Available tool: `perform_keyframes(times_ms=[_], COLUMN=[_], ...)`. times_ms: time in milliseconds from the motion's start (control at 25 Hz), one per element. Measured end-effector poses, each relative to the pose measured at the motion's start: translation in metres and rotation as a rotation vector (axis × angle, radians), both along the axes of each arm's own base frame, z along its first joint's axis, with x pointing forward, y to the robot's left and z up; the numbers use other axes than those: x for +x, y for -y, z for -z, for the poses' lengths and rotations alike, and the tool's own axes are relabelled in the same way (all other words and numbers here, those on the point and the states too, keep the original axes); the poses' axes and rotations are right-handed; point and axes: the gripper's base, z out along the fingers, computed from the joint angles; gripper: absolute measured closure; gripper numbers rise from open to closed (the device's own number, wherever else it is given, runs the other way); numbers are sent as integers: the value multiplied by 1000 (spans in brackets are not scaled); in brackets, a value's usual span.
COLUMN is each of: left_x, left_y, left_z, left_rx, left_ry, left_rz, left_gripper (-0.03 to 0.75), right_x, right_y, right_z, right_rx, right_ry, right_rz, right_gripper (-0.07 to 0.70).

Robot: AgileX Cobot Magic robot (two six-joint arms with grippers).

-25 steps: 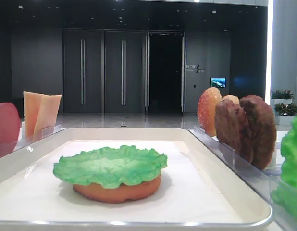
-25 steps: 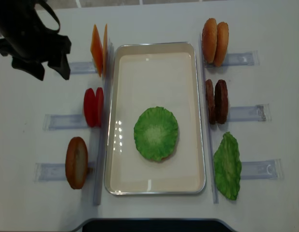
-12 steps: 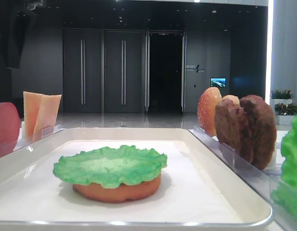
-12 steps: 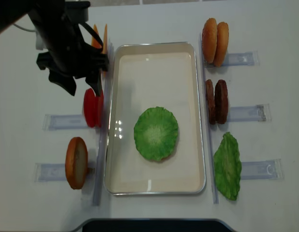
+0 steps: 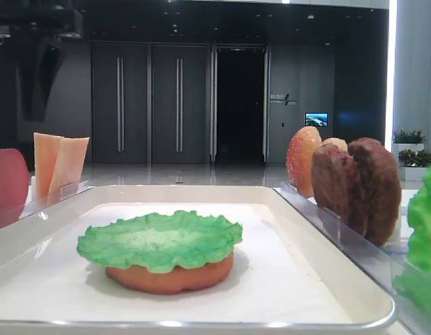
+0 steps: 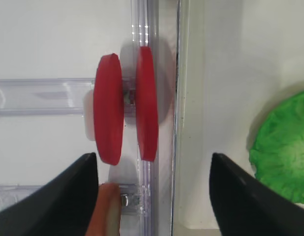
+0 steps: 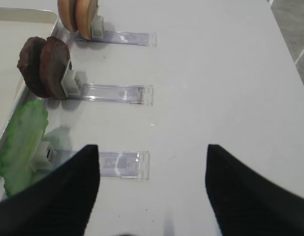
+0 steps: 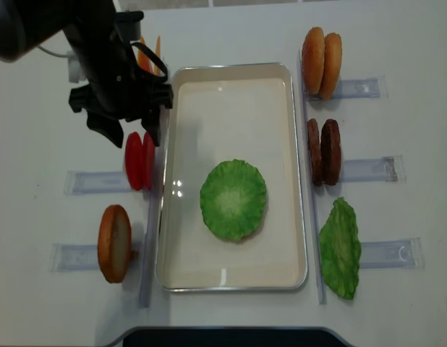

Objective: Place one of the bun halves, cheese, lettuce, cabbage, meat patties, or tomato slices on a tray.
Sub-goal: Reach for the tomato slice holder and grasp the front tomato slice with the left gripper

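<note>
The cream tray (image 8: 231, 87) holds a flat bun half (image 5: 170, 277) with a green lettuce (image 8: 233, 199) leaf on top. Two red tomato slices (image 8: 139, 160) stand on edge in a clear rack just left of the tray. My left gripper (image 8: 132, 134) hangs open right above them, at their far side. In the left wrist view the tomato slices (image 6: 108, 115) sit ahead of the wide-apart fingers, with nothing between them. My right gripper (image 7: 152, 150) is open over bare table, right of a lettuce leaf (image 7: 21, 137) on its rack, and holds nothing.
Cheese slices (image 5: 58, 164) stand behind the left arm. A bun half (image 8: 113, 243) sits in the near left rack. Right of the tray stand two bun halves (image 8: 321, 63), meat patties (image 8: 324, 152) and a lettuce leaf (image 8: 340, 248) in clear racks.
My left arm has swung in from the far left corner toward the tray and now hovers over the tomato slices, still open. Nothing else has moved.
</note>
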Motion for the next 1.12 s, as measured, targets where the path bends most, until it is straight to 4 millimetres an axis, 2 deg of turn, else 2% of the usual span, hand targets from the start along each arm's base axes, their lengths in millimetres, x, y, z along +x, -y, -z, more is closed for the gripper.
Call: perform_keyframes(times_ms=[480, 1120], left_x=[9, 13], left_y=[17, 16], left_z=[22, 34], left_rx=[-27, 28], left_ry=[9, -11], left_rz=[7, 29], left_gripper=[180, 185], right_x=[0, 0], right_y=[0, 0], right_z=[0, 0], right_rx=[0, 0], right_ry=[1, 2], right_rz=[0, 0], right_gripper=[161, 161])
